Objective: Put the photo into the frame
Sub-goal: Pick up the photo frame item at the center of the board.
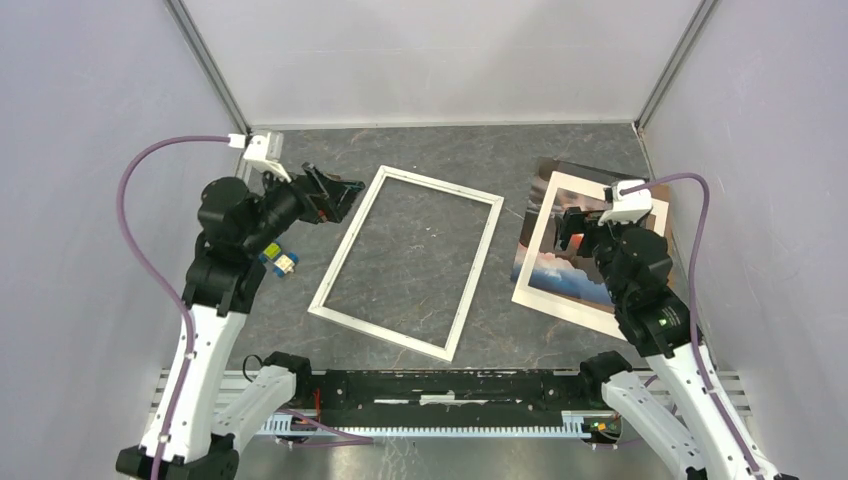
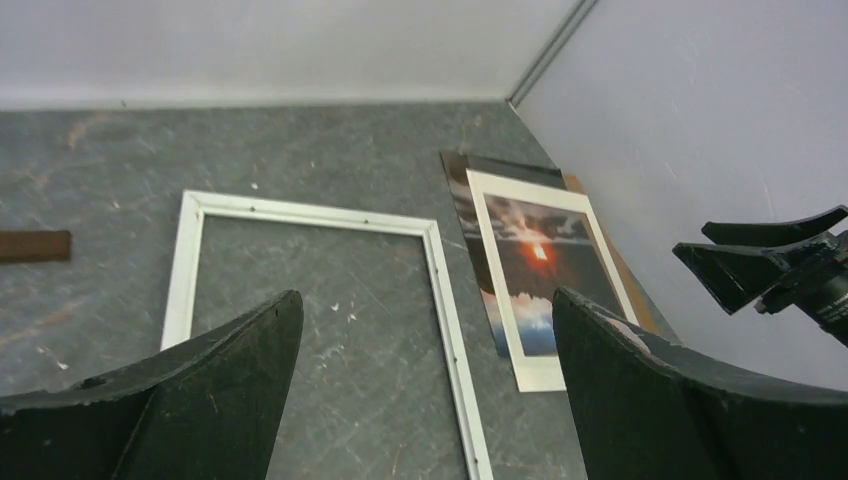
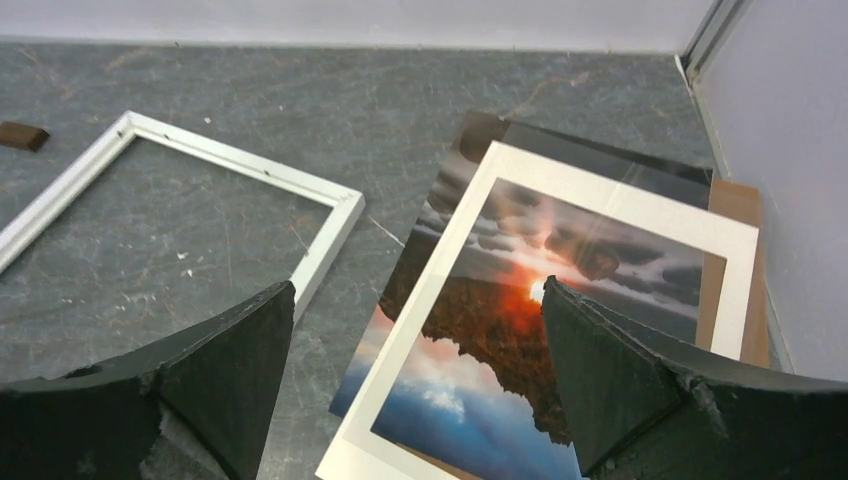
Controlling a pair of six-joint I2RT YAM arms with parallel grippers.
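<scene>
The frame (image 1: pixel 346 242), thin and white, lies flat and empty in the middle of the dark table; it also shows as the frame (image 2: pixel 186 270) and the frame (image 3: pixel 325 240). To its right lies the photo (image 1: pixel 560 272), face up, with a white border, an orange glow and blue water. My right gripper (image 1: pixel 580 228) hovers open over the photo (image 3: pixel 500 330), its jaws wide apart with nothing in them. My left gripper (image 1: pixel 345 197) hangs open above the frame's far left corner, holding nothing. The left wrist view shows the photo (image 2: pixel 535 260) beyond the frame.
Under the photo lie a dark glossy sheet (image 3: pixel 590 150) and a brown backing board (image 3: pixel 738 260), close to the right wall. A small brown block (image 2: pixel 35 245) sits left of the frame. A small blue and yellow object (image 1: pixel 278 262) lies beside the left arm.
</scene>
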